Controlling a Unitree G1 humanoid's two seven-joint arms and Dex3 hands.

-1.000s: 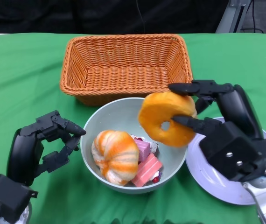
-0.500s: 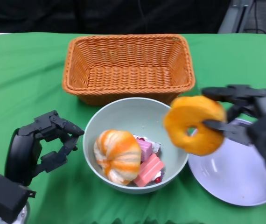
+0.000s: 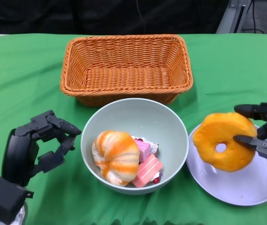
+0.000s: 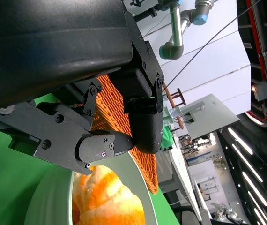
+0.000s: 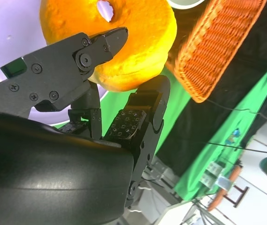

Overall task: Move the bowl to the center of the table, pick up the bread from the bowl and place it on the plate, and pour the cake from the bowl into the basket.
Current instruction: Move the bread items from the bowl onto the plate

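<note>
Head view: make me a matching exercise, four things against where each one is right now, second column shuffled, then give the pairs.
Things:
1. doughnut
2. striped bun
3. basket
4. left hand

Places:
A. at the far side of the table, behind the bowl
B. lying in the bowl beside the pink cake
C. held by the right hand over the plate
D. beside the bowl, holding nothing

Pairs: 1-C, 2-B, 3-A, 4-D
</note>
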